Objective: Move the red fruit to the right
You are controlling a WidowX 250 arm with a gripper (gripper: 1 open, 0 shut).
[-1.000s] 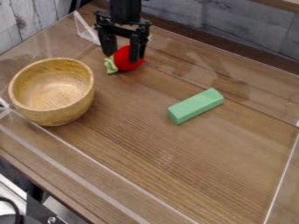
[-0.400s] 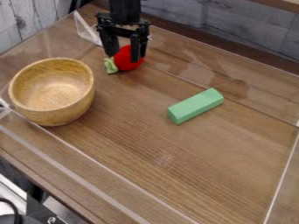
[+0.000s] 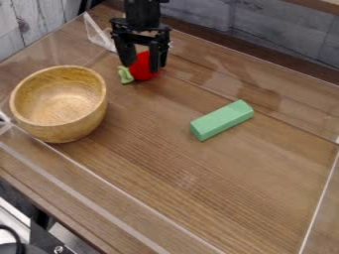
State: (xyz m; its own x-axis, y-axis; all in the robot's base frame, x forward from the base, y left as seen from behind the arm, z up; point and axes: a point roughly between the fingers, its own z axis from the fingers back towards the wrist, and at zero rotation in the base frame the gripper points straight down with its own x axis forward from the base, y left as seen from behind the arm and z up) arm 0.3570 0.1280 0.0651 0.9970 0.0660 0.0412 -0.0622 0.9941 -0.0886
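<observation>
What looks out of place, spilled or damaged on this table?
Nothing stands out. The wooden bowl sits upright and empty, the green block lies flat and askew, and the gripper stands around the red fruit.

Glossy red fruit (image 3: 142, 65) with a green leafy cap; black gripper (image 3: 139, 60); pale tan wooden bowl (image 3: 57, 102); green rectangular block (image 3: 221, 120); brown grained table (image 3: 185, 189).
</observation>
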